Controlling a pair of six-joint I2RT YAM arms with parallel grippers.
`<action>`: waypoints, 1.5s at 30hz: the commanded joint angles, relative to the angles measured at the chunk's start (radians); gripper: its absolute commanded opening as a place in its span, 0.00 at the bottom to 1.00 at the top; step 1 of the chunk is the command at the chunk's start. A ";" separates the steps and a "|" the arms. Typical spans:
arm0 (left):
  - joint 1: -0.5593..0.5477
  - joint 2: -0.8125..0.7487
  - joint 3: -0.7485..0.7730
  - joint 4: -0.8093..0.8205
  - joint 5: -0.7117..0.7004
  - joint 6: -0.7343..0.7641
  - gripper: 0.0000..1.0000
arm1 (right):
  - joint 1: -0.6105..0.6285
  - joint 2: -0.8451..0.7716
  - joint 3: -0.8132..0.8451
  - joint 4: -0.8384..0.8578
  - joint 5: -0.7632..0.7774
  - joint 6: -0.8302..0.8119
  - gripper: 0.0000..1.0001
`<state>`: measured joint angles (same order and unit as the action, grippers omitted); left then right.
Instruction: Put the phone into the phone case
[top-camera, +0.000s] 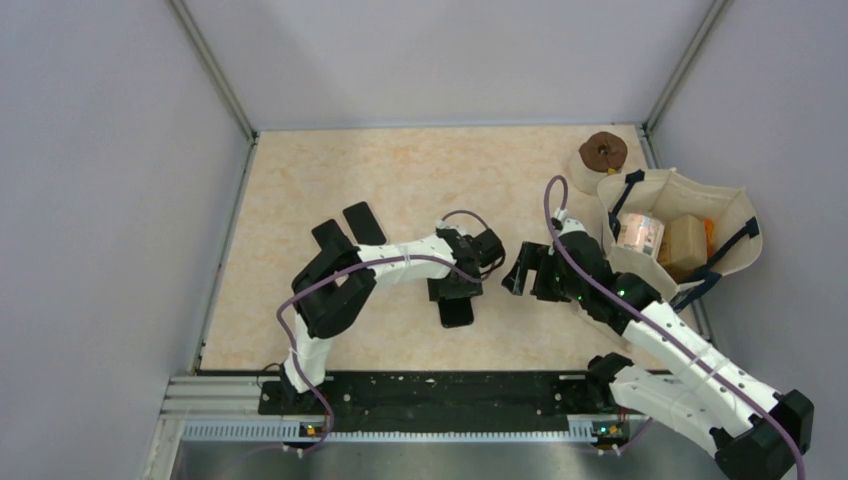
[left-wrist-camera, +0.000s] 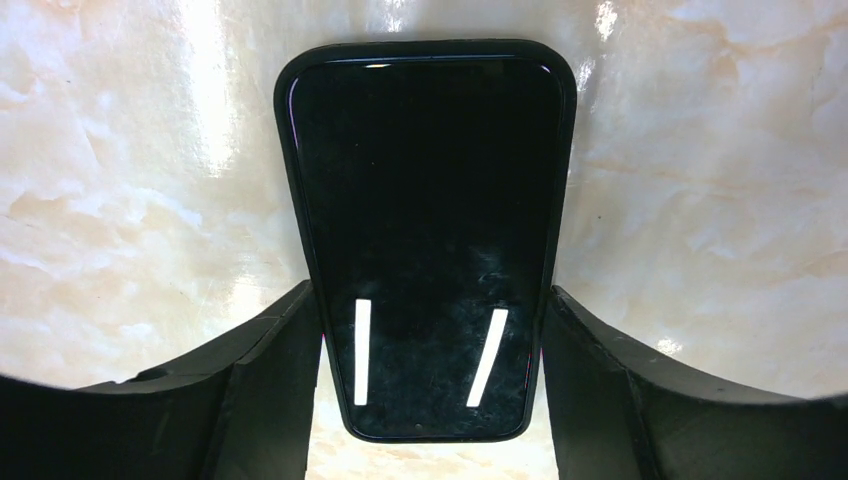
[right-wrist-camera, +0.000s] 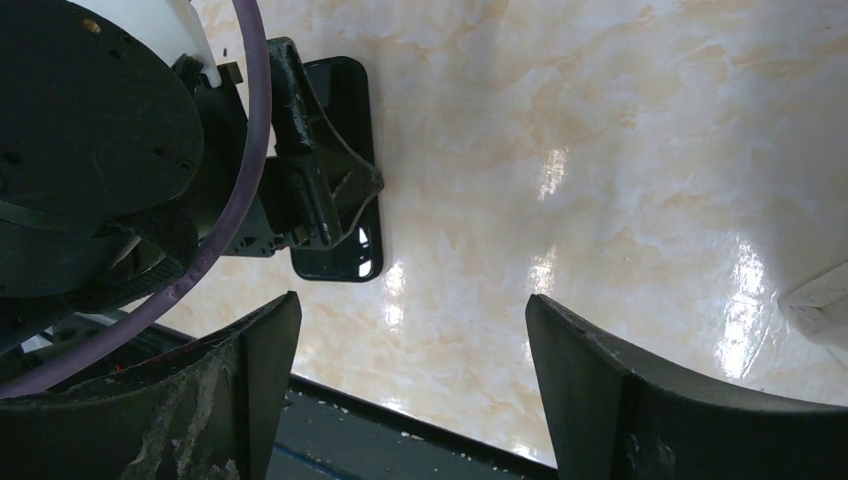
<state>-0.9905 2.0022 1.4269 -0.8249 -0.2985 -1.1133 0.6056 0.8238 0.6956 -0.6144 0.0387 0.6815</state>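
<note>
A black phone (left-wrist-camera: 430, 200) lies screen up on the marble table, with a thin black rim round it that looks like the phone case (left-wrist-camera: 283, 100). My left gripper (left-wrist-camera: 430, 300) straddles its middle, and both fingers press on its long sides. In the top view the left gripper (top-camera: 455, 288) sits over the phone (top-camera: 457, 312) at the table's middle front. My right gripper (top-camera: 520, 272) hovers open and empty just to its right. The right wrist view shows the phone (right-wrist-camera: 348, 95) partly hidden by the left gripper (right-wrist-camera: 315, 190), with my right gripper (right-wrist-camera: 410, 310) wide open.
Two flat black items (top-camera: 362, 222) (top-camera: 330, 238) lie left of centre, behind the left arm. A white tote bag (top-camera: 735, 215) holding boxes stands at the right edge. A brown roll (top-camera: 603, 152) sits behind it. A black rail (top-camera: 420, 390) runs along the near edge.
</note>
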 joint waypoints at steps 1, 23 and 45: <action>0.007 0.048 0.029 -0.017 -0.067 -0.020 0.57 | -0.011 -0.004 0.042 0.030 -0.005 0.005 0.83; 0.462 0.187 0.315 0.154 -0.046 0.285 0.47 | -0.011 0.082 0.077 0.061 -0.014 -0.010 0.82; 0.576 0.211 0.441 0.180 0.045 0.409 0.99 | -0.011 0.132 0.079 0.067 0.001 0.000 0.84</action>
<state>-0.4255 2.2673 1.8473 -0.6891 -0.2592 -0.7425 0.6052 0.9428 0.7288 -0.5694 0.0261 0.6811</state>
